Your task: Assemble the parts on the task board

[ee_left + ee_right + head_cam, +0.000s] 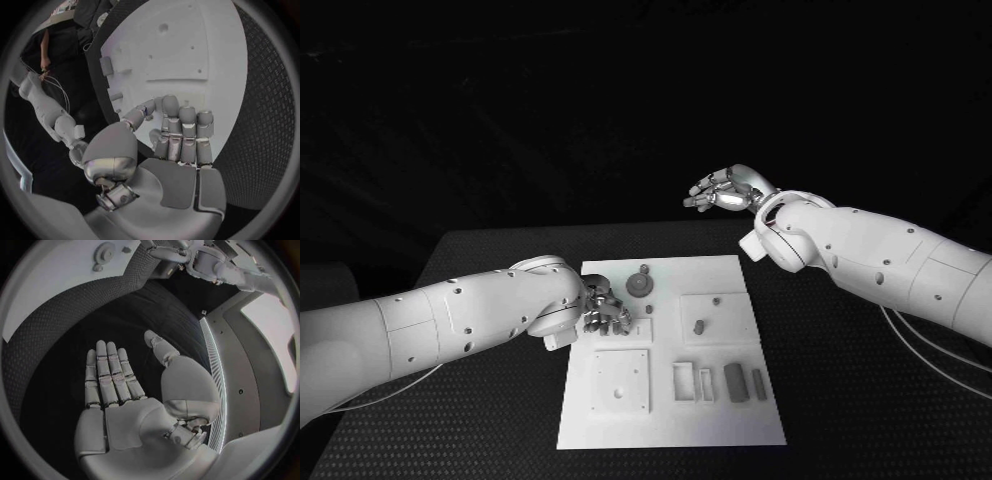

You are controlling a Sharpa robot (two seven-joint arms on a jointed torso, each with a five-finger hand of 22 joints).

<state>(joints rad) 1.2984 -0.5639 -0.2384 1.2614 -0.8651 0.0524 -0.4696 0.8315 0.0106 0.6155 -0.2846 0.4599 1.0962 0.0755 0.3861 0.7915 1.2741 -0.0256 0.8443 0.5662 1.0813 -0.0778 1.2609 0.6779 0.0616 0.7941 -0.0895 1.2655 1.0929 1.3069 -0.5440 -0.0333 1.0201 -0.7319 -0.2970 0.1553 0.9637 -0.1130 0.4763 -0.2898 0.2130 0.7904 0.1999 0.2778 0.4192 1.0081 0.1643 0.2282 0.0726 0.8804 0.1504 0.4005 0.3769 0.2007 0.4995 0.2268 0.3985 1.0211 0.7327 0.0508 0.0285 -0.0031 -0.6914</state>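
Note:
The white task board lies in the middle of the black table. My left hand rests over the board's left edge beside a round grey part. In the left wrist view its fingers are curled, and the thumb pinches a small bluish part against the nearest finger. My right hand is raised above the table's far edge, away from the board. Its fingers lie straight and flat with nothing in them.
On the board sit a square plate with holes, a rectangular frame, a dark bar, a slimmer bar and a small peg. Black table surrounds the board.

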